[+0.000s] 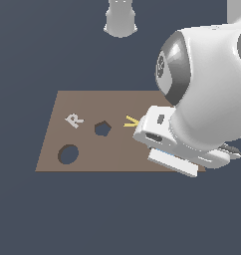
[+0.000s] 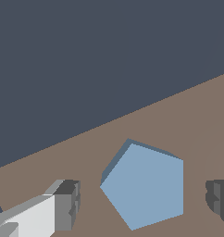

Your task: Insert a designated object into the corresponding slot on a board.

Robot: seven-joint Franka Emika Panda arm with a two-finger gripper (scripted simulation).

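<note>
Between the two spread fingers of the gripper, a light-blue pentagon block is seen in the wrist view, lying flat on the brown board and touched by neither finger. The claw is thus judged to be spread wide and holding nothing. In the exterior view the block is hidden beneath the arm, at the board's end toward that view's right, just past a yellow V. The pentagon slot is found well apart from it, near the board's middle, with a round hole and a white R beyond. The block is judged rigid, thin, light and probably smooth-sided. A hold across a flat edge and the opposite corner region, low on its short walls, is recommended; slipping or twisting is considered possible, since no two sides are parallel.
</note>
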